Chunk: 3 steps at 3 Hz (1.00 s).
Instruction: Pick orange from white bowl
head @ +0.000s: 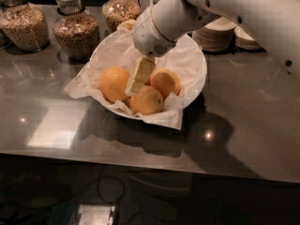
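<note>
My finger [138, 76] is the one pale, flat piece I can see. It points down into the pile of fruit. I can only see this one piece, so I cannot tell if my fingers are spread or pressed together. My gripper [133, 90] is low inside the white bowl [202, 78], near the middle.

The tip sits in the gap between the fruits. The orange [114, 83], the biggest one, is right beside the tip at 9 o'clock. I cannot tell if I am touching it. It lies on the 9 o'clock side of the bowl, on the crumpled white paper [183, 60]. A smaller orange [146, 100] is just below the tip at 5 o'clock. Another small one [165, 82] is at 3 o'clock. The two small ones touch each other.

Above my finger is my fat round wrist [154, 32]. My white arm [225, 8] goes up from it toward 2 o'clock.

The bowl sits on a dark shiny table [248, 125]. Three glass jars [75, 29] with brown bits in them stand behind the bowl, from 10 to 12 o'clock. Stacks of plates [215, 36] stand at 2 o'clock from the bowl, partly behind my arm.
</note>
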Tool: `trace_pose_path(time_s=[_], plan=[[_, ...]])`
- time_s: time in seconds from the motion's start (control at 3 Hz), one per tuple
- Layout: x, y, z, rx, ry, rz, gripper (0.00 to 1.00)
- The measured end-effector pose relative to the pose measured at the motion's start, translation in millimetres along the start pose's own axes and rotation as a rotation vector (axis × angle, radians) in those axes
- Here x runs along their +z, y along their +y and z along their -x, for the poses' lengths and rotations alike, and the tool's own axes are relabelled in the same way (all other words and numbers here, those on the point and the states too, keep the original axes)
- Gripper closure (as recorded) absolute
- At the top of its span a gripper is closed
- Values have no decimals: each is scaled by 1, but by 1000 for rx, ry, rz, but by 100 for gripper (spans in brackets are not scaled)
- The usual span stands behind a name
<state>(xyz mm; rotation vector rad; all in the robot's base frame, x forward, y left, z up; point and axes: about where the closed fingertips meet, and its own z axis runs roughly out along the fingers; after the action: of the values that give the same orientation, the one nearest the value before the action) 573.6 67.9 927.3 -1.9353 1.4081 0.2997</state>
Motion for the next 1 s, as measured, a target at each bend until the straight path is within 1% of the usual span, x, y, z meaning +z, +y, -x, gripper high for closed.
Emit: trace_pose_path(time_s=[0.33,0.67,1.0], plan=[[11,9,1,10,6,14,0],[32,22,-7,57,-10,59,0],[47,28,-14,87,-18,92,0]])
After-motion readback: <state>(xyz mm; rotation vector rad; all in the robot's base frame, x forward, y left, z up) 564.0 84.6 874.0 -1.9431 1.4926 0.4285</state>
